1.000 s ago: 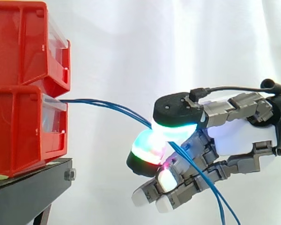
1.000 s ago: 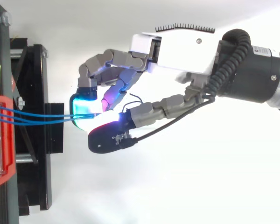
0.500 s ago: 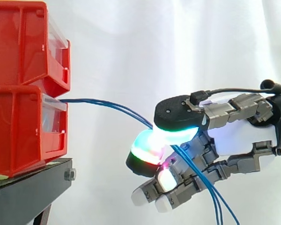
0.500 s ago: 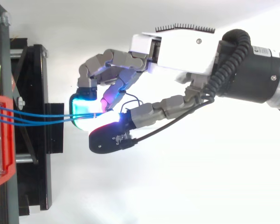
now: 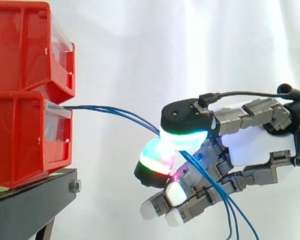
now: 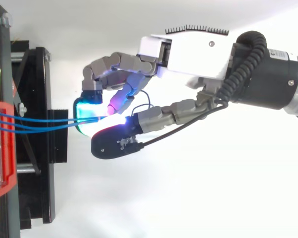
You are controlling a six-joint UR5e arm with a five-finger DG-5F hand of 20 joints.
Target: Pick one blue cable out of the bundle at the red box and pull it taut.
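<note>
Since half a second ago the upper pad has crept slightly toward the box; little else differs. Blue cables (image 5: 115, 111) leave the lower red box (image 5: 20, 140) and run in a shallow downward curve to the hand (image 5: 260, 145), well clear of the black stand (image 5: 30, 205). Fingers (image 5: 182, 120) are closed in a pinch on them; several strands seem to enter it, not one. Slack lengths trail down past the palm. Judgement: grasp made, singling-out doubtful, pull to taut not yet done.

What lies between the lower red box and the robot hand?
In the side view, only thin blue cables cross that gap, running from the lower red plastic box to the robot hand, which pinches them.
</note>
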